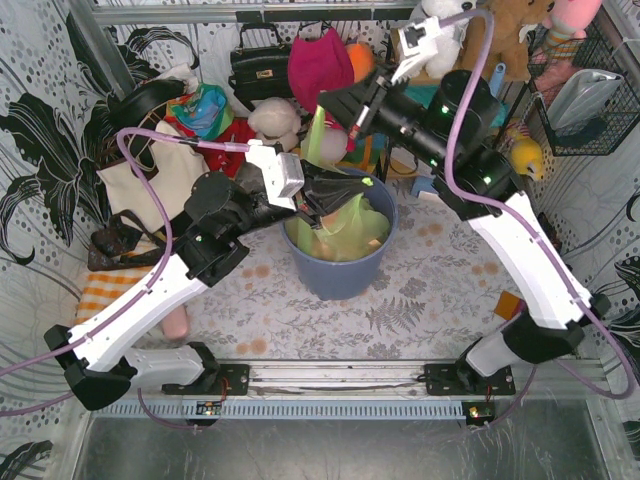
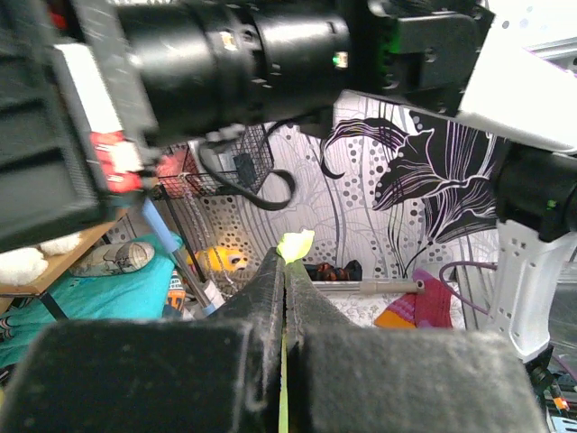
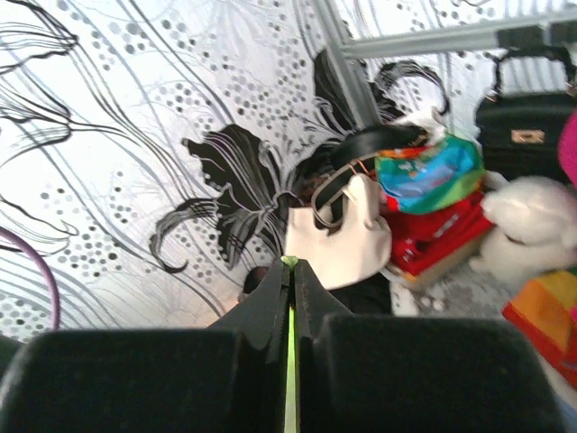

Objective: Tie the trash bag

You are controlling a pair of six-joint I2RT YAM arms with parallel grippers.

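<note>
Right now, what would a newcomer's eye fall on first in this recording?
The thin translucent light-green plastic trash bag glows at the middle of the top view, sitting inside a round blue-grey bin. The left gripper pinches one flap just above the rim, while the right gripper holds another strip stretched high behind it. Both wrist views show jaws closed on a green sliver.

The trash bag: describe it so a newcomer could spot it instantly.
On the floral table in the top view, a round blue-grey bin stands at the centre. The trash bag is the thin translucent light-green plastic inside it, one strip held high by the right gripper, another edge pinched by the left gripper. Unlike the plush toys and handbags behind, it is see-through film.
</note>
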